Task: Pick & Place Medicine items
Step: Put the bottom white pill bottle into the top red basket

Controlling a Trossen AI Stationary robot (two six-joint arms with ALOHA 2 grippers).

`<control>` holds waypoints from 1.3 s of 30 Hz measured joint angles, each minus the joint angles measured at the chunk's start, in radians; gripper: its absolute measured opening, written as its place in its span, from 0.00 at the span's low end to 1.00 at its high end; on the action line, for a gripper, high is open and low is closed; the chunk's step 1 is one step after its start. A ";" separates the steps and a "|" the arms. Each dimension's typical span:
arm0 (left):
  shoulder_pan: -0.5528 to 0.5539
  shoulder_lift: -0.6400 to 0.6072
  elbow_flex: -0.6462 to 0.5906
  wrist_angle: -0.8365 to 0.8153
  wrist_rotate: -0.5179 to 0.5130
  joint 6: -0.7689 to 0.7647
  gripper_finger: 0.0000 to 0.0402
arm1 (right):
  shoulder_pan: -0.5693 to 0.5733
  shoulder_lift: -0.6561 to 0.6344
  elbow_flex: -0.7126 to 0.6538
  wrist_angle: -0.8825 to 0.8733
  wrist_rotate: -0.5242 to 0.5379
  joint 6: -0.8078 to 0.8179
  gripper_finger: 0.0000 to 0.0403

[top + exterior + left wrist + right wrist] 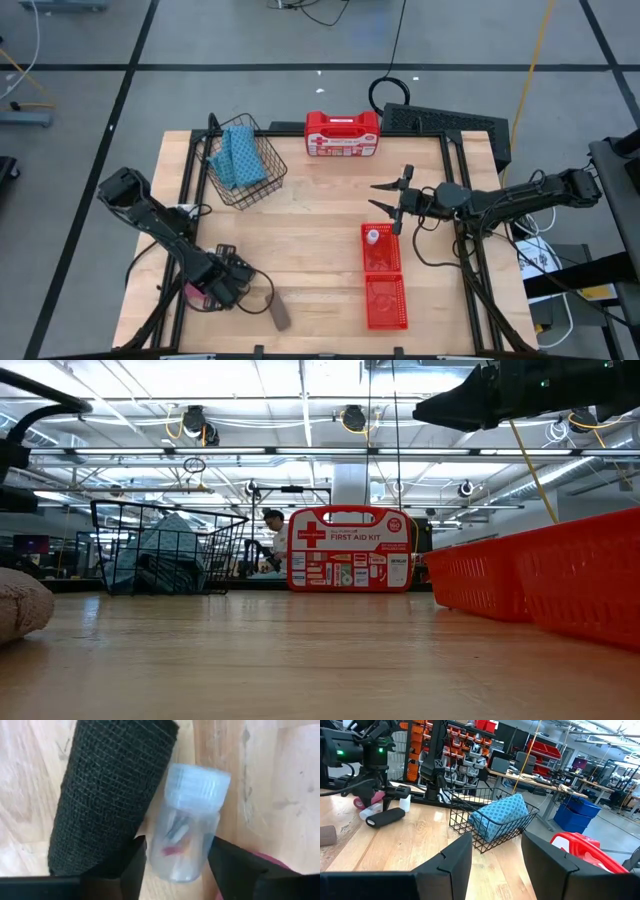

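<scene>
In the left wrist view my left gripper [177, 867] is low over the table's near left part, its fingers on either side of a clear white-capped bottle [189, 827] that lies on its side. A black mesh roll [107, 795] lies alongside the bottle. A pink piece [194, 292] lies beside the gripper [222, 283], and a brown roll [279, 314] lies to its right. Another white bottle [372, 238] stands in the red bin [383, 262]. My right gripper [388, 197] is open and hovers above the table near that bin's far end, holding nothing. My left gripper is closing on the white-capped bottle's body near its bottom end [175, 865], with the bottle between the two fingers [227, 865]. The fingers come from above and lie across the bottle. The bottle lies on its side on the table, cap end [196, 785] pointing away from the gripper.
A wire basket [245, 165] with blue patterned cloth [238, 158] stands at the far left. A red first aid case [342, 134] stands upright at the far edge. A second red bin [386, 302] adjoins the first toward the near edge. Bare wood lies in the table's middle.
</scene>
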 joint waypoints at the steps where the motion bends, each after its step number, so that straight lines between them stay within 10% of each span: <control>1: 0.000 0.000 0.000 0.002 -0.002 -0.001 0.48 | 0.000 0.000 0.000 0.000 0.000 0.000 0.40; 14: 0.071 -0.065 0.003 0.133 0.002 -0.051 0.37 | 0.000 0.000 0.000 0.000 0.000 0.000 0.40; 22: 0.206 -0.205 0.004 0.356 -0.323 0.119 0.37 | 0.000 0.000 0.000 0.000 0.000 0.000 0.40; 26: 0.301 -0.212 -0.028 0.654 -0.479 0.325 0.37 | 0.000 0.000 0.000 0.000 0.000 0.000 0.40; 33: 0.455 -0.111 -0.274 1.474 -0.381 0.519 0.37 | 0.000 0.000 0.000 0.000 0.000 0.003 0.40; 39: 0.559 0.000 -0.382 1.806 -0.350 0.526 0.37 | 0.000 0.000 0.000 0.008 0.000 0.001 0.40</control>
